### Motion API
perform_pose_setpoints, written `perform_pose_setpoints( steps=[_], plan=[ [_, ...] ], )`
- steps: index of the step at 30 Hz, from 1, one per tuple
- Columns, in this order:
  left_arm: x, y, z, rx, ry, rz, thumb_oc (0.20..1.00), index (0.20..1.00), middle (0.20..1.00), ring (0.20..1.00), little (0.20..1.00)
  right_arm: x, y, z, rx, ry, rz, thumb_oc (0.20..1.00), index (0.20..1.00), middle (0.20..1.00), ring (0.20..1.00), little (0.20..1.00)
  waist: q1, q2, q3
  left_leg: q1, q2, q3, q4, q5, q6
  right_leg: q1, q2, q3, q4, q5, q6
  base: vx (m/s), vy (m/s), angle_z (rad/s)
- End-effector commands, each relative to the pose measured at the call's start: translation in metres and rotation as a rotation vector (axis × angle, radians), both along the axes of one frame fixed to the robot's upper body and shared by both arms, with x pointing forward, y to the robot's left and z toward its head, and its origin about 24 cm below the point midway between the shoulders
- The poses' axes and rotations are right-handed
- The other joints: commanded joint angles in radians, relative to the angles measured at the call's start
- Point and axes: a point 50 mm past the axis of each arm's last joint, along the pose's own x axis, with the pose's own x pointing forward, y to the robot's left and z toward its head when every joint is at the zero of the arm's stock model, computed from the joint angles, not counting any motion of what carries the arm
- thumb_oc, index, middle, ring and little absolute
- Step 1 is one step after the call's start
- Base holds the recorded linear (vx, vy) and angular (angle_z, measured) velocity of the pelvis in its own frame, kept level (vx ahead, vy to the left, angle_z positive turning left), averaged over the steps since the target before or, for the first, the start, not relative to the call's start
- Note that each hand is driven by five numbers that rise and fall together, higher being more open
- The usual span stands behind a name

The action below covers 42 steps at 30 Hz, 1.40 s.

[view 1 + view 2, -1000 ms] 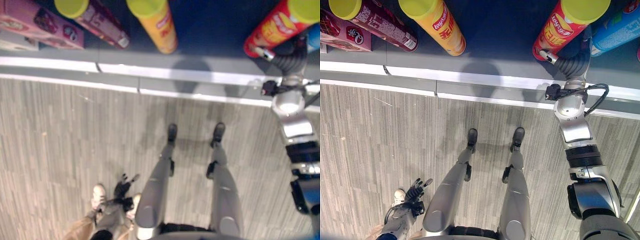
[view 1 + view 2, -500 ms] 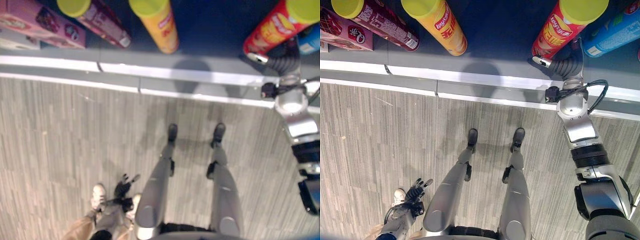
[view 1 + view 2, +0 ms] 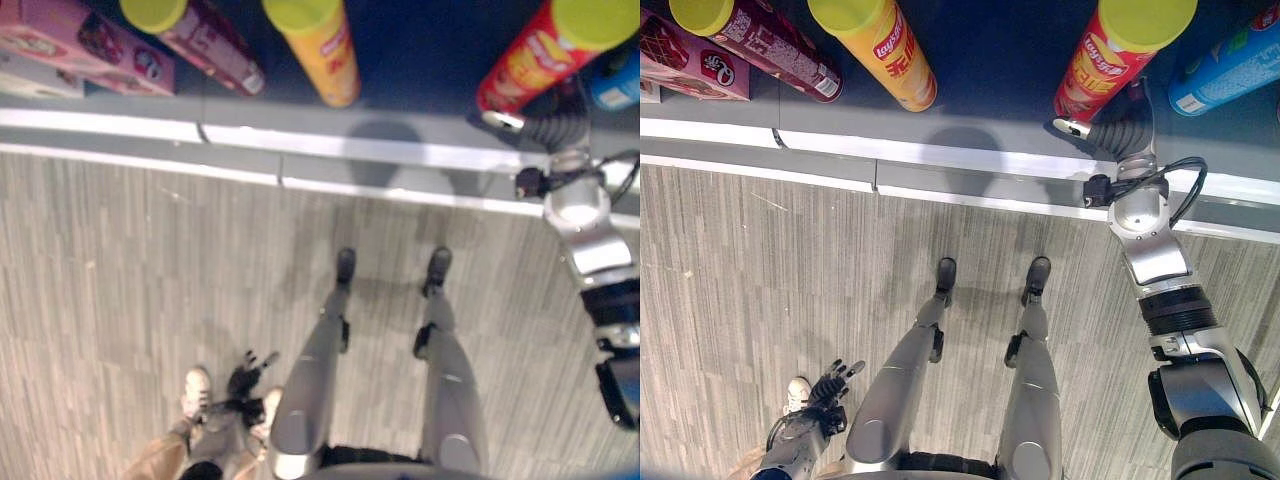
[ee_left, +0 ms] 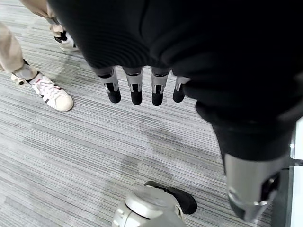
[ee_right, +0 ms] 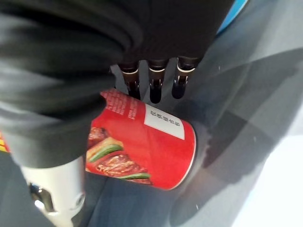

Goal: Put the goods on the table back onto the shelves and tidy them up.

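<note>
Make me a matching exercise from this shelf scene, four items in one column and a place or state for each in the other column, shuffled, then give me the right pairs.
Items:
1. red can
2. orange can
3. left hand
4. pink box

Places or states:
A. hanging low near the floor, fingers relaxed, beside a person's white shoe
B. at the far left end of the shelf
C. right beside the right hand, on the shelf
D. standing on the shelf between the maroon can and the red can

Pairs: 1-C, 2-D, 3-A, 4-B
</note>
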Motion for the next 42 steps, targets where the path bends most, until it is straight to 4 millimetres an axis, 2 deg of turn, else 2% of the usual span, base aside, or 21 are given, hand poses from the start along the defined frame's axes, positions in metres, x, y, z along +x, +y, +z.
perform_pose_setpoints(
  steps=[1,17,29,42],
  plan=[
    [-0.018,0.028,-0.003,0.080,0.063,0.027,1.000,1.000,1.000,1.000,1.000,-0.013,0.009,0.033,-0.089,-0.149,0.064,1.000,1.000,1.000,1.000,1.000,0.015,0.013,-0.020,-0.006,0.064,-0.011,-0.048,0.019,-0.085,0.009,-0.054,0.008,0.172,-0.165,0.077,0.00,0.000,0.00],
    [-0.018,0.029,-0.004,0.079,0.068,0.044,1.000,1.000,1.000,1.000,1.000,-0.010,0.021,0.036,-0.087,-0.162,0.080,1.000,1.000,1.000,1.000,1.000,0.025,0.026,-0.021,0.000,0.059,-0.010,-0.052,0.021,-0.084,0.020,-0.056,0.005,0.168,-0.164,0.079,0.00,0.000,0.00],
    [-0.017,0.029,-0.004,0.079,0.069,0.047,1.000,1.000,1.000,1.000,1.000,-0.008,0.031,0.030,-0.093,-0.139,0.112,1.000,1.000,1.000,1.000,1.000,0.029,0.031,-0.022,0.005,0.058,-0.014,-0.054,0.021,-0.082,0.020,-0.060,0.005,0.174,-0.165,0.079,0.00,0.002,0.01],
    [-0.018,0.030,-0.004,0.079,0.072,0.062,1.000,1.000,1.000,1.000,1.000,-0.009,0.015,0.026,-0.084,-0.135,0.031,1.000,1.000,1.000,1.000,1.000,0.021,0.022,-0.029,0.013,0.058,-0.010,-0.055,0.019,-0.083,0.030,-0.058,0.004,0.170,-0.165,0.080,0.00,0.001,0.01]
  ],
)
